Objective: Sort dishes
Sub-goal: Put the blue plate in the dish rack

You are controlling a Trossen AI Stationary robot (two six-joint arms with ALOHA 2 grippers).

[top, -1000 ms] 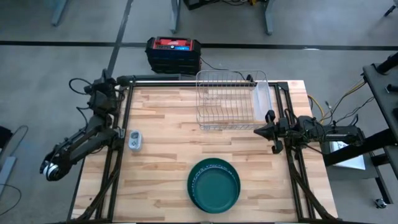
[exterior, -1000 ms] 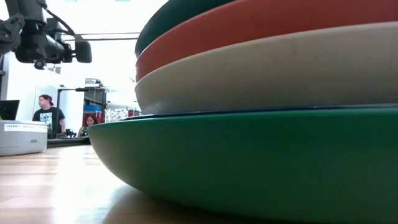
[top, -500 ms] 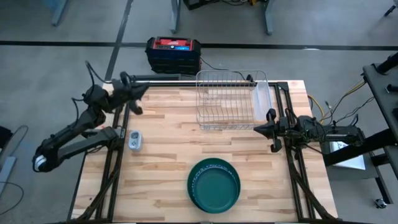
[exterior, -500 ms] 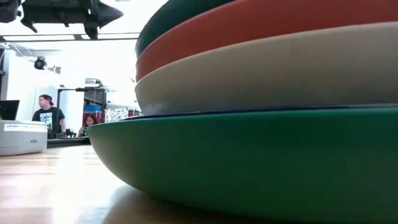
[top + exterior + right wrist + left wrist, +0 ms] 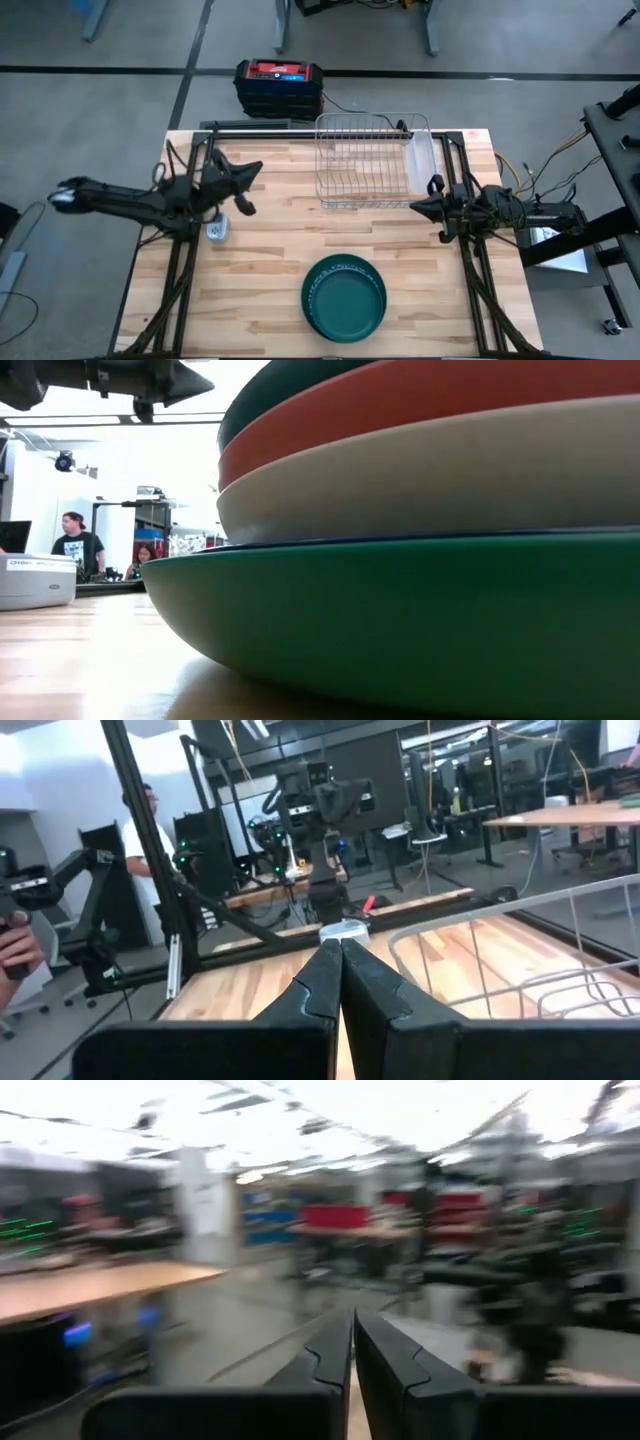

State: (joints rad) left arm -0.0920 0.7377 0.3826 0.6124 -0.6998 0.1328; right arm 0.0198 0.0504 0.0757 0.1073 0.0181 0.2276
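Dishes: I am seeing the stack of dishes [image 5: 344,296] sitting at the table's [image 5: 270,250] near edge, between my arms.
Left jaws [image 5: 247,172]: closed, empty, hanging over the far-left table; the stack is lying diagonally away.
Right jaws [image 5: 416,208]: closed, empty, waiting beside the wire rack [image 5: 366,160], somewhat nearer the stack.
Hidden: from above only the top green dish is showing.

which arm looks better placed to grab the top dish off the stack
Probably the left. The left gripper is out over the table, fingers shut, while the right gripper sits at the table's right edge beside the wire rack. Neither is over the dish stack yet.
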